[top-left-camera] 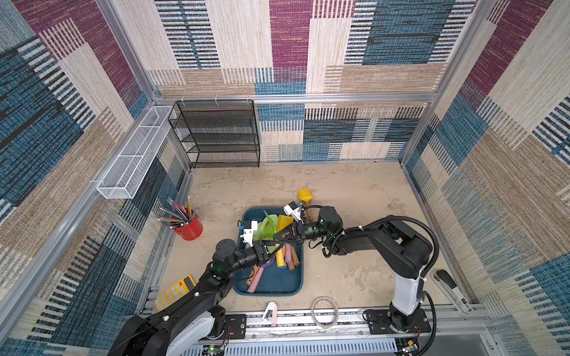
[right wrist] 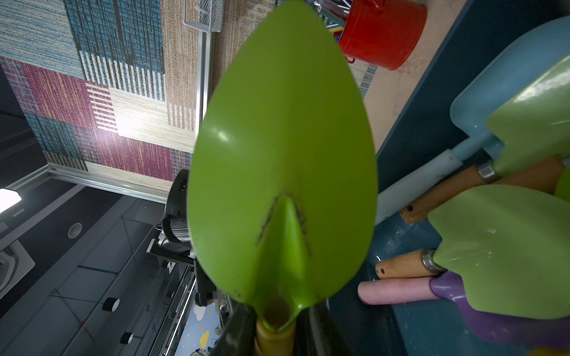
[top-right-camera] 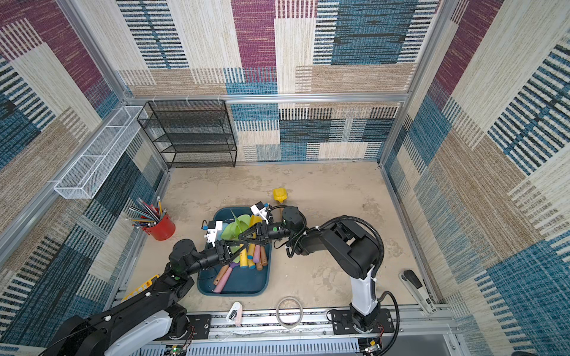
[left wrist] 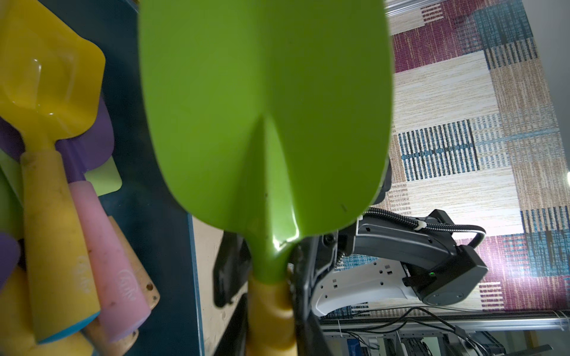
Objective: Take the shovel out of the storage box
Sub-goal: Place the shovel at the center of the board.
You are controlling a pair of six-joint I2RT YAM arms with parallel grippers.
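Note:
A green-bladed shovel [top-left-camera: 267,226] [top-right-camera: 234,229] with a yellow handle is held above the far half of the dark teal storage box [top-left-camera: 277,283] [top-right-camera: 246,283]. Both grippers are shut on its handle from opposite sides. My left gripper [top-left-camera: 279,246] [left wrist: 271,308] faces the back of the blade [left wrist: 265,108]. My right gripper [top-left-camera: 275,238] [right wrist: 274,333] faces its hollow front [right wrist: 283,154]. Several other shovels [top-left-camera: 285,257] with yellow, pink and wooden handles lie in the box. Another yellow shovel [top-left-camera: 303,194] lies on the table behind the box.
A red cup of pencils [top-left-camera: 189,228] stands left of the box, a yellow calculator [top-left-camera: 174,291] at the front left. A tape ring [top-left-camera: 324,309] and a stapler [top-left-camera: 450,286] lie at the front right. A black mesh rack [top-left-camera: 216,135] and white wire basket [top-left-camera: 135,154] line the back left.

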